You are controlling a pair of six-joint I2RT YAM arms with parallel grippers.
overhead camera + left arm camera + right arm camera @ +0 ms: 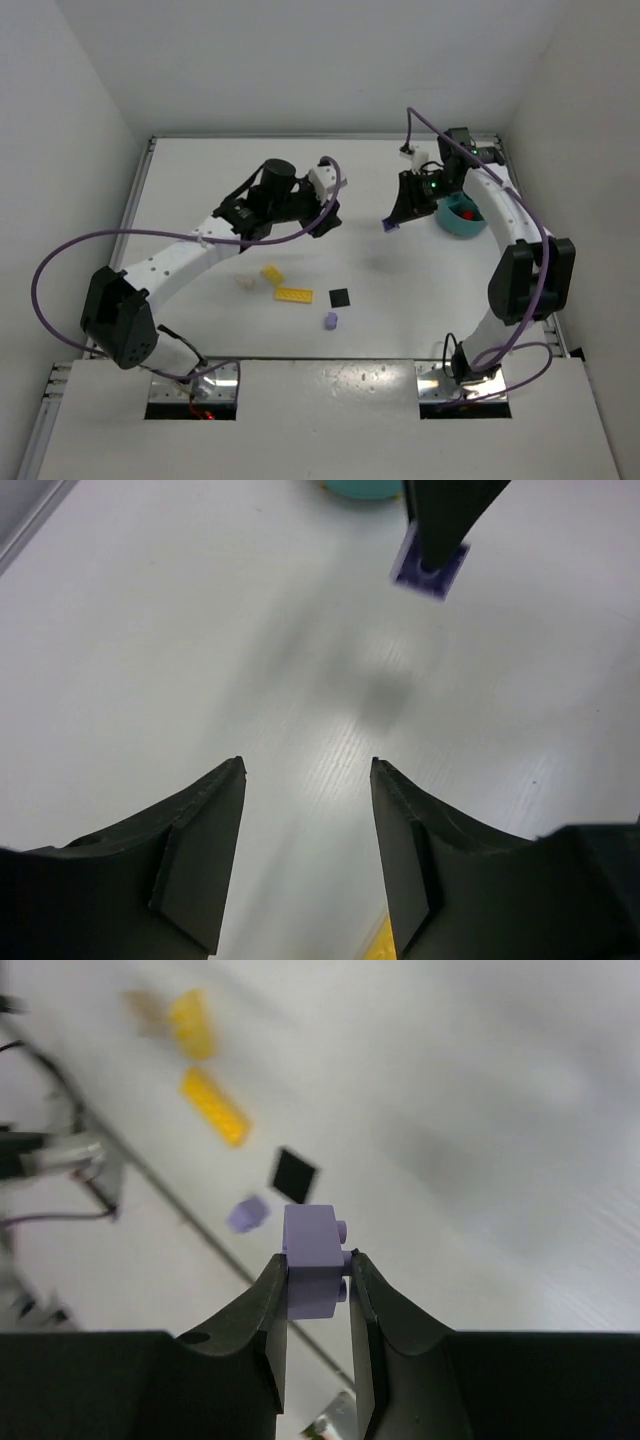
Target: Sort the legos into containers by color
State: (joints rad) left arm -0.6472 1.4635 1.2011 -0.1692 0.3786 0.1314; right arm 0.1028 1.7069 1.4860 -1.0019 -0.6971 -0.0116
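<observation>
My right gripper (392, 222) is shut on a lavender brick (312, 1260) and holds it in the air left of the teal bowl (462, 218), which has a red brick (468, 212) inside. The brick also shows in the left wrist view (430, 568). My left gripper (330, 215) is open and empty above the table's middle. On the table lie a yellow brick (270, 273), a yellow plate (293, 295), a cream brick (244, 284), a black plate (341, 297) and a second lavender brick (330, 321).
The table has raised white walls at the back and sides. Purple cables loop off both arms. Two openings with wiring sit at the near edge by the arm bases.
</observation>
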